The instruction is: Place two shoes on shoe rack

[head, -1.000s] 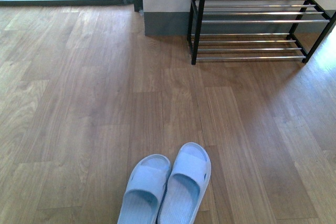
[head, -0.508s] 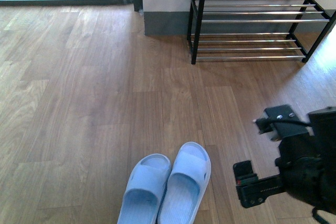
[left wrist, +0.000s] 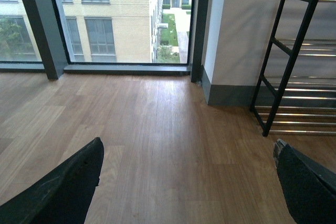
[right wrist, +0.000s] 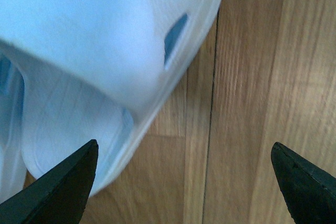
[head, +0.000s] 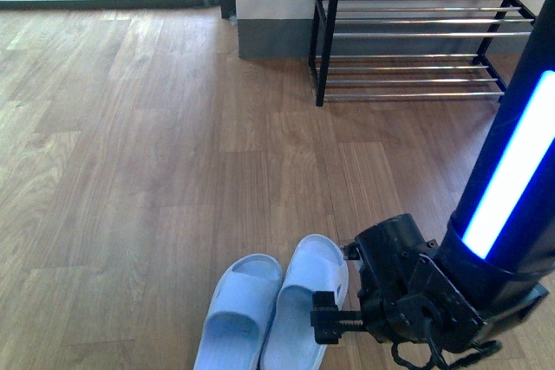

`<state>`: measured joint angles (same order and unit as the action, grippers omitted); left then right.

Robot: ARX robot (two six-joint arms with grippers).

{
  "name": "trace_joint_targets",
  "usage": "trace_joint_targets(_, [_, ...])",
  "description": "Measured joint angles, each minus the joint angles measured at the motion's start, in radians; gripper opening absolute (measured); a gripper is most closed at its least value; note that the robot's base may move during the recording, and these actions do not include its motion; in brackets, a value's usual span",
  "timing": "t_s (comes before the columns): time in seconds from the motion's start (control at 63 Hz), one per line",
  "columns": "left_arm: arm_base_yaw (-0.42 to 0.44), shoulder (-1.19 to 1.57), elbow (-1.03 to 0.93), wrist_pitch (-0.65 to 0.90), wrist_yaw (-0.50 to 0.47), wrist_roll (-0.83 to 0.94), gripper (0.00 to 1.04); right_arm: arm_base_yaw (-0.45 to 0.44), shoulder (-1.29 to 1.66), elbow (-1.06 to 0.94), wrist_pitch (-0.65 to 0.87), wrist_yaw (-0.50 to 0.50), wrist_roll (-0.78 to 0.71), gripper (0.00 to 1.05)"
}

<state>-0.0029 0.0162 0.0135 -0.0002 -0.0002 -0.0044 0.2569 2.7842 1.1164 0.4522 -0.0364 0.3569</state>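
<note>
Right tool: its fingers stand wide apart, clamped on nothing. In the front view it (head: 328,322) sits low over the floor (head: 130,171), at the end of the right arm (head: 512,179), which carries a lit blue strip.
Near shoe: a light blue slide (head: 305,296) lies flat on the floor just in front of the right tool's tips. The front view does not settle whether they touch.
Far shoe: the matching slide (head: 236,309) lies against the near shoe, on the side away from the right tool.
Right wrist view: here too the right tool (right wrist: 181,182) shows its gap. The near shoe (right wrist: 105,45), blurred, lies ahead of one finger (right wrist: 58,187). The other finger (right wrist: 307,184) is over bare boards, and neither tip visibly meets the shoe.
Left tool: out of the front view. The left wrist view alone shows it (left wrist: 186,182), fingers apart, holding nothing, above bare floor.
Shoe rack: it (head: 416,34) stands well ahead of the right tool, against the wall. The front view cuts off its top. The left wrist view shows the rounded black frame (left wrist: 287,61) ahead of the left tool.
</note>
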Motion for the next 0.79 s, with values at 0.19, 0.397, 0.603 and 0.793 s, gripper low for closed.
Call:
trace_joint_targets(0.19, [0.000, 0.000, 0.000, 0.000, 0.000, 0.000, 0.95, -0.001, 0.059, 0.124, -0.040, -0.005, 0.029, 0.95])
trace_joint_targets(0.397, [0.000, 0.000, 0.000, 0.000, 0.000, 0.000, 0.95, -0.021, 0.126, 0.196, -0.035, 0.033, 0.029, 0.89])
trace_joint_targets(0.603, [0.000, 0.000, 0.000, 0.000, 0.000, 0.000, 0.95, -0.038, 0.143, 0.214, -0.016, 0.052, 0.030, 0.58])
trace_joint_targets(0.793, [0.000, 0.000, 0.000, 0.000, 0.000, 0.000, 0.95, -0.038, 0.134, 0.197, 0.028, 0.063, 0.034, 0.28])
